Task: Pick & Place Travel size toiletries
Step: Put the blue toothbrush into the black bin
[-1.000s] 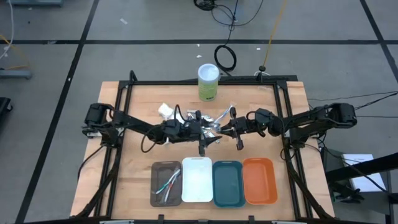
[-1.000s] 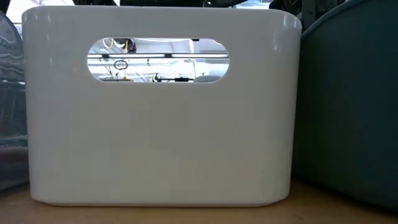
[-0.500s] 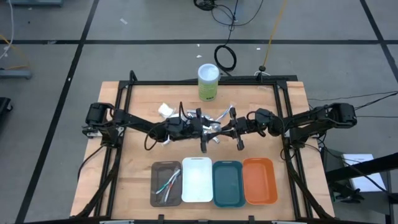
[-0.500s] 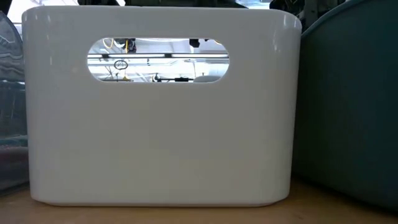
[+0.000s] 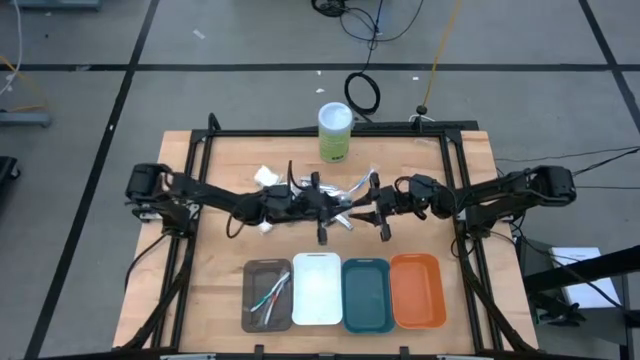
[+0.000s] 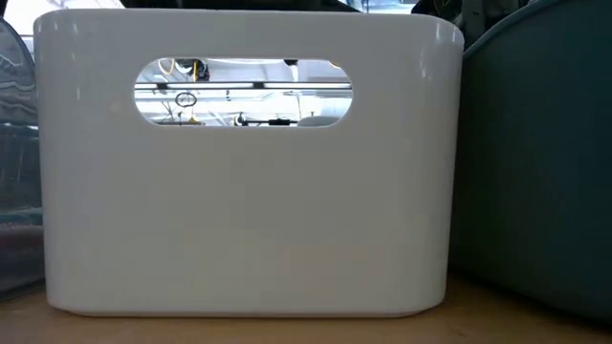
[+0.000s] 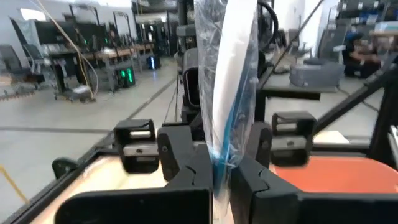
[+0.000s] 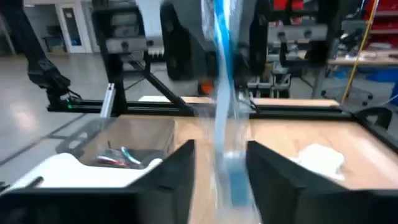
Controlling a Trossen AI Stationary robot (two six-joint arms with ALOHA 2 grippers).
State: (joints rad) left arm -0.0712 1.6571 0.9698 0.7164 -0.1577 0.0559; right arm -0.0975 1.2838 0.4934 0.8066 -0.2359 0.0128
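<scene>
The left arm has drawn back a little from the middle since a second ago, and its base end has slid outward. Both arms are meeting above the middle of the surface (image 5: 220,250).

The left gripper (image 7: 219,171) is squeezing a wrapped toothbrush (image 7: 225,81) between its jaws, and the toothbrush is standing up tall in its clear wrapper. The right gripper (image 8: 219,168) has its jaws open on both sides of the same wrapped toothbrush, no longer pinching it. It looks like a hand-over from one arm to the other is just finishing.

Closest to the front edge, four trays are sitting in a row: the brown tray (image 5: 249,300) with toothbrushes already in it, then white (image 5: 318,290), teal (image 5: 367,295) and orange (image 5: 418,290). Past the arms, a white wad (image 5: 264,177) is lying on the wood. Farther back, a green can (image 5: 335,132) is standing at the far edge. Beyond that, cables are lying on the grey floor (image 5: 80,60).
</scene>
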